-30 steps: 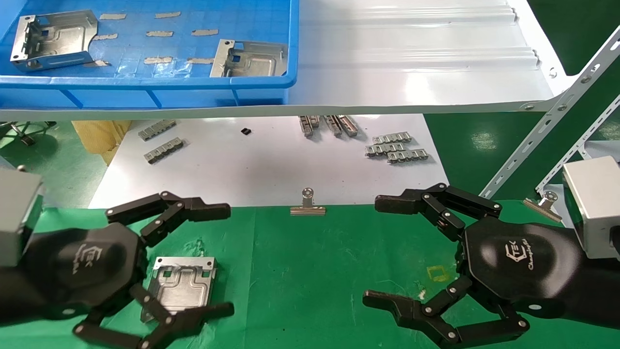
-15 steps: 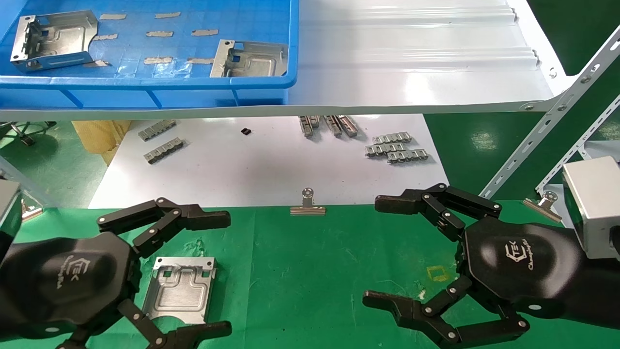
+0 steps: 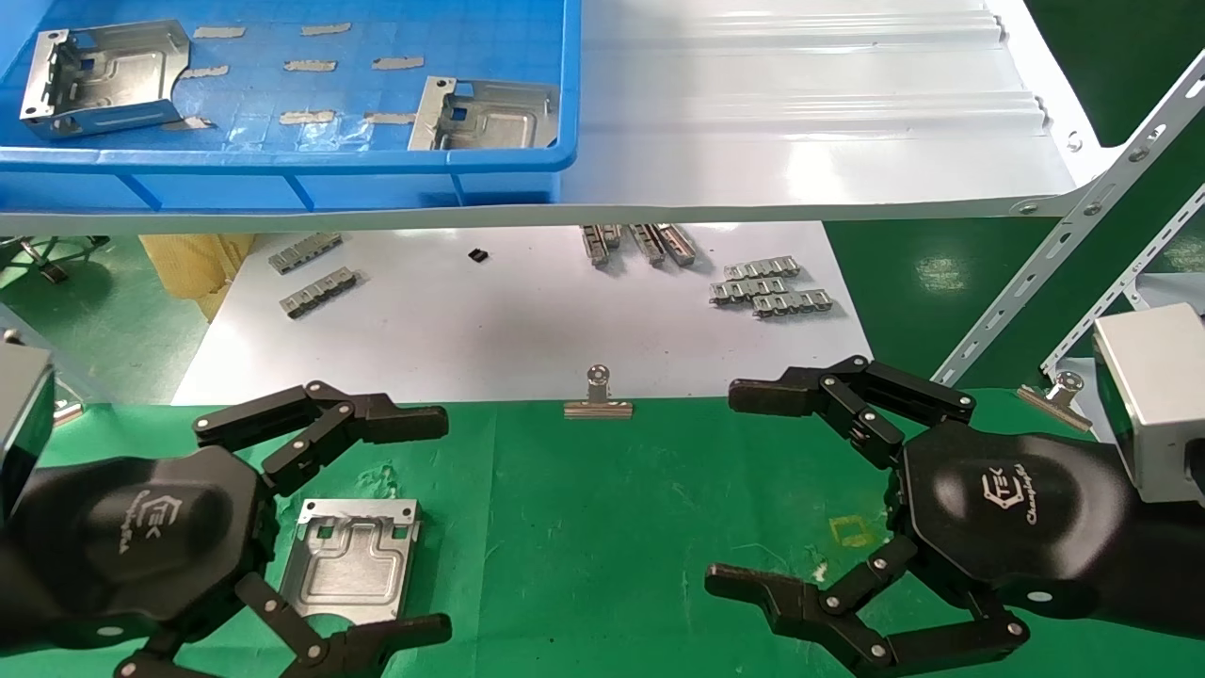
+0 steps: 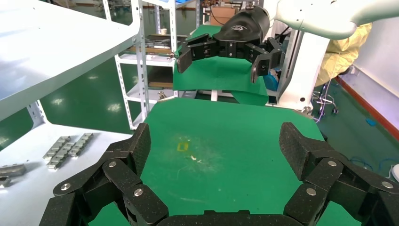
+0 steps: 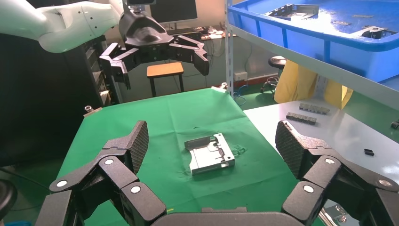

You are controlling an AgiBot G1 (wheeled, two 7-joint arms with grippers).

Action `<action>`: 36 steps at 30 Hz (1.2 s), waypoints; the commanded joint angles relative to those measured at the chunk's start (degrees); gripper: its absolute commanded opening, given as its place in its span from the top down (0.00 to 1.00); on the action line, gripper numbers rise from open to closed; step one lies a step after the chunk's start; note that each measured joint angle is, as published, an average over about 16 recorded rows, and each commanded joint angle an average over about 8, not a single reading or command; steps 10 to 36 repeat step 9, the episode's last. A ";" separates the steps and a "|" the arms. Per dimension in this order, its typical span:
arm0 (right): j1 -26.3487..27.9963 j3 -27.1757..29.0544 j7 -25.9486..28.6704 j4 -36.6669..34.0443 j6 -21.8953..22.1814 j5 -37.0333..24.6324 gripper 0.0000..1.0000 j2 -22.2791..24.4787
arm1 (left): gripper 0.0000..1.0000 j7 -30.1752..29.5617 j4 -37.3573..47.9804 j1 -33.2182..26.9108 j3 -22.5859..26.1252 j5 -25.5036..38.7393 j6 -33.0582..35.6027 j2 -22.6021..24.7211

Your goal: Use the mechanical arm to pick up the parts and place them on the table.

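Two parts are left in the blue bin (image 3: 282, 169) at the upper left of the head view, and a third already lies flat on the green desk (image 3: 602, 527) at the lower left. Taking things from largest down: the desk cloth fills the lower half of that view, the white shelf (image 3: 800, 122) spans the top, the bin sits on the shelf's left end.

Your left claw (image 3: 414, 523) hangs at the lower left, fingers spread wide and holding nothing. The placed part (image 3: 348, 560) lies just right of its palm, between the upper and lower fingers but clear of them, as far as you can judge. Your right claw (image 3: 734, 490) hovers at the lower right, equally wide open and empty — well apart from every part.

What matters for your next reach: the nearer bin part (image 3: 485, 115) lies up and right of the left claw, the farther one (image 3: 99, 71) is in the bin's upper left corner. The left arm is nearer to both — you'd likely use it, lifting over the bin wall.
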 commanded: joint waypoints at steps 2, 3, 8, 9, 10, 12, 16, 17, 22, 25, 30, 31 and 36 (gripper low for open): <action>0.00 0.00 0.00 0.00 0.00 0.00 0.00 0.00 | 0.00 0.04 0.12 -0.08 0.07 0.05 0.01 0.04; 0.00 0.00 0.00 0.00 0.00 0.00 0.00 0.00 | 0.00 0.05 0.15 -0.10 0.09 0.07 0.01 0.04; 0.00 0.00 0.00 0.00 0.00 0.00 0.00 0.00 | 0.00 0.10 0.25 -0.17 0.14 0.11 0.03 0.06; 0.00 0.00 0.00 0.00 0.00 0.00 0.00 0.00 | 0.00 0.10 0.26 -0.18 0.14 0.12 0.03 0.07; 0.00 0.00 0.00 0.00 0.00 0.00 0.00 0.00 | 0.00 0.10 0.26 -0.18 0.14 0.12 0.03 0.07; 0.00 0.00 0.00 0.00 0.00 0.00 0.00 0.00 | 0.00 0.10 0.26 -0.18 0.14 0.12 0.03 0.07; 0.00 0.00 0.00 0.00 0.00 0.00 0.00 0.00 | 0.00 0.10 0.26 -0.18 0.14 0.12 0.03 0.07; 0.00 0.00 0.00 0.00 0.00 0.00 0.00 0.00 | 0.00 0.10 0.26 -0.18 0.14 0.12 0.03 0.07; 0.00 0.00 0.00 0.00 0.00 0.00 0.00 0.00 | 0.00 0.10 0.26 -0.18 0.14 0.12 0.03 0.07; 0.00 0.00 0.00 0.00 0.00 0.00 0.00 0.00 | 0.00 0.10 0.26 -0.18 0.14 0.12 0.03 0.07; 0.00 0.00 0.00 0.00 0.00 0.00 0.00 0.00 | 0.00 0.10 0.26 -0.18 0.14 0.12 0.03 0.07; 0.00 0.00 0.00 0.00 0.00 0.00 0.00 0.00 | 0.00 0.10 0.26 -0.18 0.14 0.12 0.03 0.07; 0.00 0.00 0.00 0.00 0.00 0.00 0.00 0.00 | 0.00 0.10 0.26 -0.18 0.14 0.12 0.03 0.07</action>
